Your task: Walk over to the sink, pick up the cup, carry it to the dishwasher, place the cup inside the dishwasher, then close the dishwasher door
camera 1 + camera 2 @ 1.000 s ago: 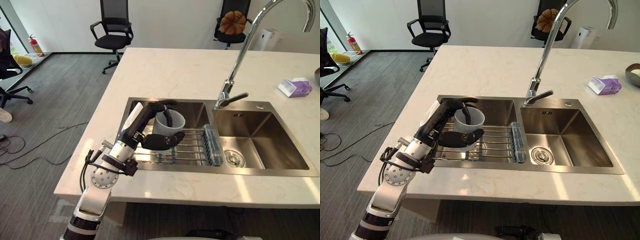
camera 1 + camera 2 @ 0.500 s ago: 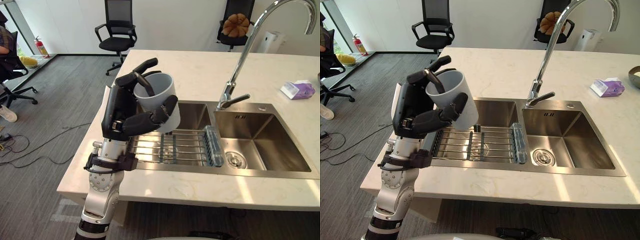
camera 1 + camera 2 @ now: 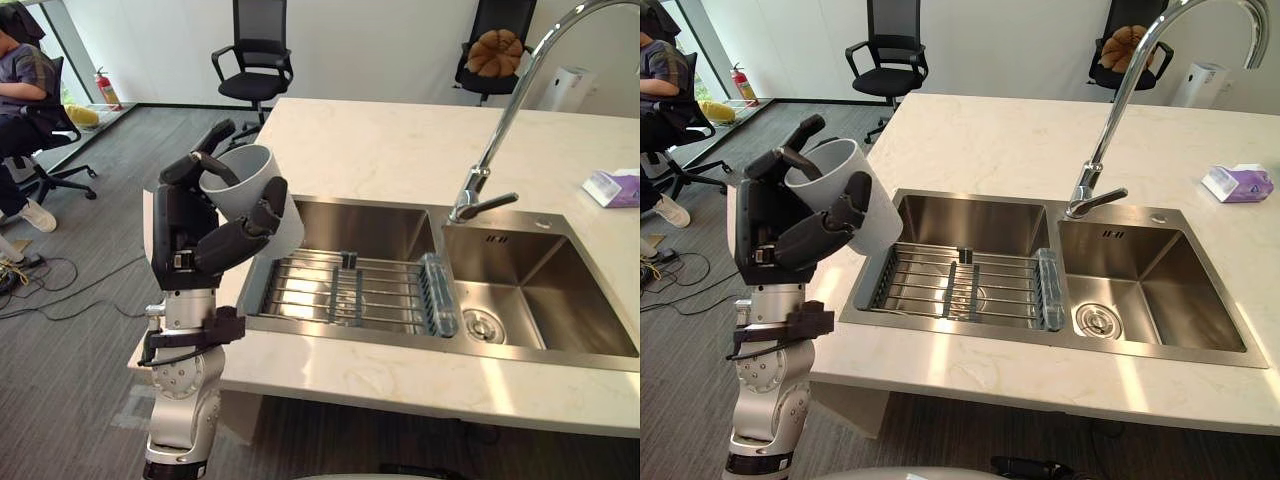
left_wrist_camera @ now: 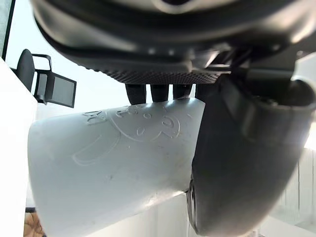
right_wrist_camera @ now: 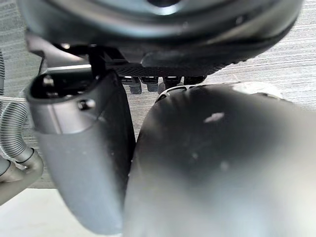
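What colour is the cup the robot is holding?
Pale grey, nearly white. The cup in the left robot hand shows best in the left eye view.

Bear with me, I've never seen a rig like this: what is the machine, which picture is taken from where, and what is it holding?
This is a humanoid robot whose two arms end in dark hands. The two wide pictures come from a pair of cameras in its head. They look down at a pale counter with a steel double sink, a tall faucet, a wire rack in the left basin and a purple tissue pack. The two close, dark pictures come from cameras on its wrists. The left hand is raised by the counter's left end, its fingers curled round a white cup, which is tilted and clear of the sink. The left wrist view shows the cup's side up close. The right hand appears in its own wrist view, over grey floor.
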`<state>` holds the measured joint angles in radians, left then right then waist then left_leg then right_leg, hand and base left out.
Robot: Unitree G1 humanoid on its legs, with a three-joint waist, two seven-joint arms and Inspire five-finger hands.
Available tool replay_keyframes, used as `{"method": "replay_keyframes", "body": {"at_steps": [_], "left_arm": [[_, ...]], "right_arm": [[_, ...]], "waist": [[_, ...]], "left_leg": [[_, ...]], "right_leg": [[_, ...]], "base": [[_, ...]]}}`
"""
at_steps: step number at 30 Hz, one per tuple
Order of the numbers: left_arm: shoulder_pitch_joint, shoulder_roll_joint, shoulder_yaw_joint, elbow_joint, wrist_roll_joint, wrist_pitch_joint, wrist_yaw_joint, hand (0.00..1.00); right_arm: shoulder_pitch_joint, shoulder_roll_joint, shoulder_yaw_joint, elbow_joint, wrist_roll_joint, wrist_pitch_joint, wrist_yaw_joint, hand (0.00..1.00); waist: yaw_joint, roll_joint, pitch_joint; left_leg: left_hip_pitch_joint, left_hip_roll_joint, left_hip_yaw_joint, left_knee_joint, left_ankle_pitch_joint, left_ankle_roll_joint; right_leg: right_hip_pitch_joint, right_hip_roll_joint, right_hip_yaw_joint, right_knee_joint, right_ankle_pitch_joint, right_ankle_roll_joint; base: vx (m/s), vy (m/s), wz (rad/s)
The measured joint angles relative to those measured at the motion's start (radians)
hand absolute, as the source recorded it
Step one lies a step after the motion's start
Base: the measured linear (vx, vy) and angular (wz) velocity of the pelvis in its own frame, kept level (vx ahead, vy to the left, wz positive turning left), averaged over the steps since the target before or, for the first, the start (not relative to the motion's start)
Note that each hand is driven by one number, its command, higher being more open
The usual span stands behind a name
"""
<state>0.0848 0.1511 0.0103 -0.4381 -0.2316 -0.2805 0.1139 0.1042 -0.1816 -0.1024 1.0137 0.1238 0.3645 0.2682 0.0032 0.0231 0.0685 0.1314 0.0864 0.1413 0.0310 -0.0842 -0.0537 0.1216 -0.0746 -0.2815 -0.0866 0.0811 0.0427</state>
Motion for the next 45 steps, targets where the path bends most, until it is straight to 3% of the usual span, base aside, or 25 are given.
{"method": "replay_keyframes", "body": {"at_steps": [7,8,9,10,11,12,15,16,18,20,21,22,23,24,26,27,28,30,32,33,34,35,42,43,45], "left_arm": [[0.106,-0.045,0.094,-0.087,0.018,0.045,0.017,0.0],[0.111,-0.055,0.098,-0.087,0.018,0.044,0.02,0.0],[0.112,-0.057,0.098,-0.087,0.017,0.036,0.023,0.0],[0.109,-0.057,0.091,-0.09,0.017,0.03,0.02,0.0],[0.111,-0.055,0.075,-0.1,0.017,0.005,0.012,0.0],[0.112,-0.056,0.07,-0.104,0.017,-0.009,0.008,0.0],[0.113,-0.089,0.019,-0.115,0.017,-0.071,-0.009,0.0],[0.109,-0.103,-0.027,-0.115,0.015,-0.089,-0.032,0.0],[0.109,-0.129,-0.093,-0.115,0.015,-0.101,-0.078,0.0],[0.107,-0.13,-0.112,-0.119,0.006,-0.101,-0.08,0.0],[0.101,-0.117,-0.111,-0.12,-0.016,-0.101,-0.08,0.0],[0.101,-0.109,-0.114,-0.12,-0.028,-0.101,-0.078,0.0],[0.103,-0.091,-0.104,-0.12,-0.041,-0.104,-0.061,0.0],[0.097,-0.089,-0.096,-0.12,-0.056,-0.104,-0.044,0.0],[0.051,-0.079,-0.139,-0.103,-0.068,-0.11,-0.042,0.0],[0.008,-0.053,-0.203,-0.068,-0.073,-0.119,-0.048,0.0],[-0.001,-0.041,-0.237,-0.059,-0.073,-0.119,-0.05,0.0],[0.027,-0.018,-0.335,-0.054,-0.071,-0.124,-0.081,0.0],[0.027,-0.017,-0.332,-0.053,-0.056,-0.154,-0.064,0.0],[0.026,-0.017,-0.325,-0.048,-0.043,-0.16,-0.049,0.0],[0.016,-0.017,-0.313,-0.022,-0.017,-0.161,-0.028,0.0],[0.016,-0.016,-0.301,0.007,0.007,-0.155,-0.011,0.0],[0.041,-0.022,-0.32,0.017,0.074,-0.125,-0.005,0.0],[0.041,0.029,-0.265,0.007,0.043,-0.076,-0.005,0.0],[0.041,0.029,-0.265,0.007,0.043,-0.076,-0.005,0.0]], "right_arm": [[0.005,-0.012,-0.028,0.023,-0.04,-0.028,-0.006,1.0],[0.002,-0.019,-0.047,0.039,-0.041,-0.049,-0.008,1.0],[-0.004,-0.012,-0.076,0.048,-0.05,-0.066,-0.008,1.0],[-0.003,-0.006,-0.096,0.065,-0.05,-0.072,-0.012,1.0],[-0.022,-0.018,-0.119,0.083,-0.045,-0.073,-0.031,1.0],[-0.027,-0.025,-0.121,0.086,-0.041,-0.074,-0.041,1.0],[-0.012,-0.037,-0.125,0.064,-0.029,-0.069,-0.054,1.0],[-0.002,-0.047,-0.125,0.054,-0.026,-0.06,-0.067,1.0],[0.024,-0.079,-0.127,0.03,-0.002,-0.045,-0.103,1.0],[0.028,-0.09,-0.126,0.039,-0.001,-0.022,-0.149,1.0],[0.03,-0.085,-0.127,0.04,-0.002,-0.009,-0.177,1.0],[0.032,-0.085,-0.127,0.04,-0.003,-0.003,-0.194,1.0],[0.029,-0.086,-0.132,0.038,0.002,0.01,-0.201,1.0],[0.018,-0.067,-0.132,0.014,0.025,0.02,-0.203,1.0],[0.032,-0.008,-0.135,-0.041,0.105,0.021,-0.222,1.0],[0.049,0.028,-0.142,-0.059,0.166,0.015,-0.239,1.0],[0.055,0.04,-0.149,-0.055,0.181,0.006,-0.246,1.0],[0.048,0.018,-0.136,-0.028,0.27,-0.025,-0.308,1.0],[0.003,0.019,-0.122,-0.029,0.311,-0.049,-0.315,1.0],[-0.016,0.024,-0.112,-0.035,0.313,-0.05,-0.315,1.0],[-0.032,0.029,-0.081,-0.053,0.313,-0.048,-0.314,1.0],[-0.048,0.032,-0.064,-0.062,0.311,-0.05,-0.309,1.0],[-0.042,0.025,0.008,-0.046,0.301,-0.023,-0.314,1.0],[-0.011,0.048,0.107,-0.005,0.266,-0.026,-0.312,1.0],[-0.011,0.048,0.107,-0.005,0.266,-0.025,-0.312,1.0]], "waist": [[0.049,0.031,0.027],[0.066,0.045,0.037],[0.066,0.022,0.033],[0.064,0.017,0.037],[0.071,0.022,0.055],[0.075,0.017,0.068],[0.05,0.022,0.071],[0.037,0.032,0.064],[0.027,0.072,0.038],[0.041,0.064,0.031],[0.049,0.051,0.036],[0.056,0.038,0.041],[0.068,0.044,0.044],[0.065,0.045,0.044],[0.044,0.009,0.036],[0.015,-0.015,0.036],[0.005,-0.03,0.029],[0.039,0.031,0.009],[0.048,0.045,0.01],[0.049,0.041,0.009],[0.047,0.023,0.001],[0.033,0.009,0.004],[0.04,0.034,-0.012],[0.008,-0.061,-0.063],[0.008,-0.061,-0.063]], "left_leg": [[-0.128,-0.034,-0.196,0.079,0.036,-0.014],[-0.151,-0.049,-0.224,0.062,0.081,-0.04],[-0.158,-0.065,-0.217,-0.017,0.159,-0.071],[-0.18,-0.064,-0.147,0.009,0.127,-0.028],[-0.226,-0.042,0.04,0.201,0.03,0.103],[-0.225,-0.025,0.118,0.272,0.001,0.125],[-0.123,0.12,0.366,0.343,-0.035,0.111],[-0.105,0.199,0.448,0.346,-0.029,0.115],[-0.103,0.315,0.576,0.307,0.09,0.175],[-0.093,0.226,0.576,0.235,0.052,0.046],[-0.085,0.167,0.533,0.197,0.049,0.016],[-0.076,0.129,0.504,0.164,0.051,0.013],[-0.086,0.109,0.445,0.119,0.058,0.004],[-0.103,0.093,0.382,0.084,0.074,0.014],[-0.155,0.035,0.236,0.063,0.089,0.036],[-0.199,-0.027,0.1,0.08,0.085,0.061],[-0.212,-0.06,0.043,0.088,0.088,0.071],[-0.197,-0.082,-0.081,0.039,0.119,0.069],[-0.176,-0.054,-0.107,-0.006,0.139,0.056],[-0.173,-0.049,-0.106,-0.011,0.142,0.053],[-0.17,-0.056,-0.108,-0.018,0.143,0.045],[-0.152,-0.071,-0.121,-0.038,0.147,0.031],[-0.111,-0.054,-0.116,-0.117,0.171,0.006],[-0.148,-0.069,-0.128,-0.126,0.213,0.023],[-0.146,-0.068,-0.127,-0.126,0.212,0.026]], "right_leg": [[0.026,-0.02,-0.23,0.019,-0.036,0.0],[0.024,-0.03,-0.287,0.058,-0.071,-0.015],[0.009,-0.061,-0.355,0.079,-0.103,-0.041],[0.0,-0.077,-0.414,0.091,-0.106,-0.038],[0.002,-0.113,-0.496,0.116,-0.109,-0.041],[0.011,-0.132,-0.529,0.128,-0.109,-0.04],[0.054,-0.219,-0.723,0.193,-0.104,-0.032],[0.073,-0.254,-0.809,0.233,-0.104,-0.032],[0.108,-0.316,-0.941,0.328,-0.104,-0.032],[0.182,-0.422,-1.047,0.417,-0.071,-0.018],[0.222,-0.483,-1.083,0.473,-0.04,-0.029],[0.232,-0.534,-1.081,0.528,-0.019,-0.058],[0.207,-0.525,-1.011,0.544,-0.116,0.011],[0.151,-0.435,-0.878,0.466,-0.197,0.007],[0.084,-0.276,-0.61,0.289,-0.278,-0.078],[0.074,-0.191,-0.374,0.206,-0.275,-0.152],[0.076,-0.167,-0.292,0.205,-0.253,-0.173],[0.074,-0.146,-0.082,0.256,-0.21,-0.07],[0.04,-0.087,-0.015,0.194,-0.251,-0.001],[0.022,-0.076,-0.007,0.172,-0.247,0.0],[-0.008,-0.065,-0.001,0.128,-0.191,-0.003],[-0.011,-0.084,-0.012,0.141,-0.156,0.048],[0.021,-0.065,-0.03,0.114,-0.159,0.051],[0.015,-0.078,-0.021,0.087,-0.128,0.057],[0.015,-0.078,-0.019,0.087,-0.128,0.057]], "base": [[-0.05,-0.036,1.02],[-0.18,-0.067,1.97],[-0.19,-0.033,2.19],[-0.16,0.009,2.33],[-0.06,0.057,1.75],[-0.06,0.06,1.99],[-0.07,0.121,1.96],[-0.04,0.234,2.22],[-0.03,0.366,2.35],[-0.03,0.519,2.01],[-0.04,0.557,1.71],[-0.03,0.459,1.53],[-0.05,0.338,1.54],[-0.05,0.268,1.66],[-0.04,0.097,2.55],[-0.03,-0.005,3.26],[0.02,-0.035,3.0],[0.1,0.038,1.79],[0.03,-0.026,0.53],[0.02,-0.089,0.13],[0.06,-0.123,0.2],[0.08,-0.126,0.26],[0.05,-0.075,0.1],[0.0,0.0,0.0],[0.0,0.0,0.0]]}}
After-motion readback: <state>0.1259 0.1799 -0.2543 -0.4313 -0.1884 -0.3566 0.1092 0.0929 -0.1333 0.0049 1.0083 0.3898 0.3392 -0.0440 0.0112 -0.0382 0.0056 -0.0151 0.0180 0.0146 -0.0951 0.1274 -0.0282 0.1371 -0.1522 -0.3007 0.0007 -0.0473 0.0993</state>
